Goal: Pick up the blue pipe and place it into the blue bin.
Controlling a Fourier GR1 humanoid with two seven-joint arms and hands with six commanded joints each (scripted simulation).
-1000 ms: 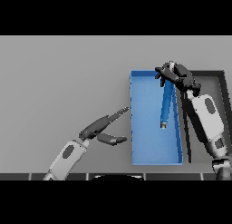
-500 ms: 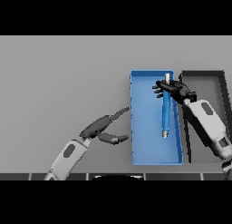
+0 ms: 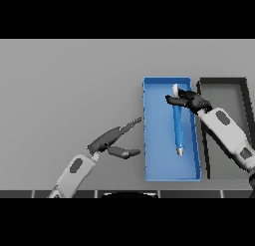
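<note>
The blue pipe (image 3: pixel 178 126) lies lengthwise inside the blue bin (image 3: pixel 154 140), its pale end toward the far wall and its grey tip toward me. My right hand (image 3: pixel 189 99) hovers over the pipe's far end. Its fingers are spread and reach leftward across the pipe, not curled round it. My left hand (image 3: pixel 110 139) is over the table just left of the bin, open, with straight fingers pointing at the bin's left wall and the thumb below them.
A dark grey bin (image 3: pixel 224 81) stands directly right of the blue bin, and my right forearm crosses over its near left part. Bare grey table stretches to the left and far side.
The right hand has lowered the pipe from a hanging hold until it lies in the blue bin, and its fingers have spread. The left hand has barely shifted.
</note>
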